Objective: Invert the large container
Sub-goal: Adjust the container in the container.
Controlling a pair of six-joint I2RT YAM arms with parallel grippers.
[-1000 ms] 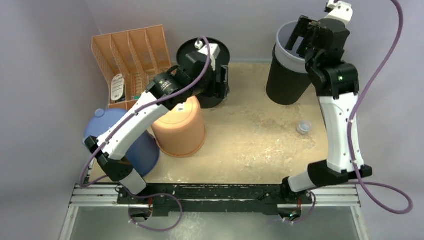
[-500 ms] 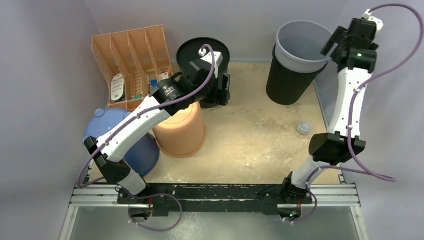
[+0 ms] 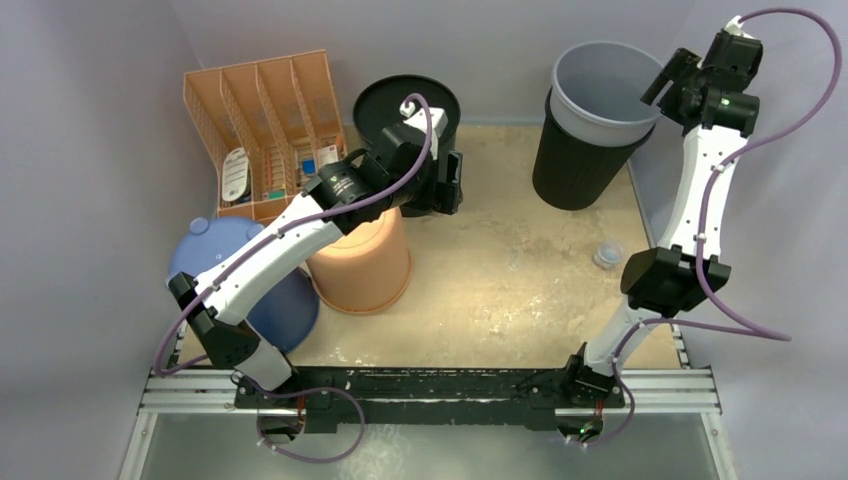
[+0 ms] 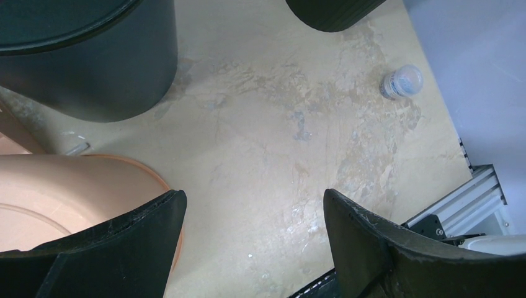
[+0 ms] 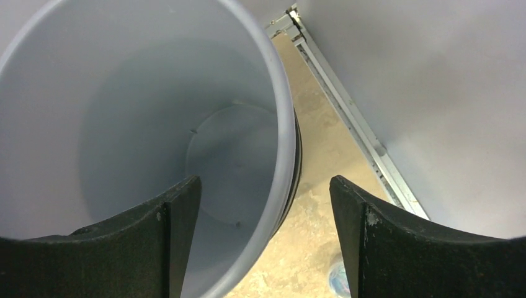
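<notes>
Swung right off the bin (image 3: 600, 85) mouth, with right fingers (image 5: 397, 248) spread wide above its right rim. Standing upright at far right corner of bench (image 3: 500, 285). Left fingers (image 4: 366, 248) likewise spread, over bare bench just right of orange pail (image 3: 360, 265).

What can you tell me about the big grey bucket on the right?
The grey bucket looks like smooth plastic, empty inside, standing upright with its mouth open. It sits nested in a black ribbed tub at the far right. The right gripper is open, one finger each side of its rim.
</notes>
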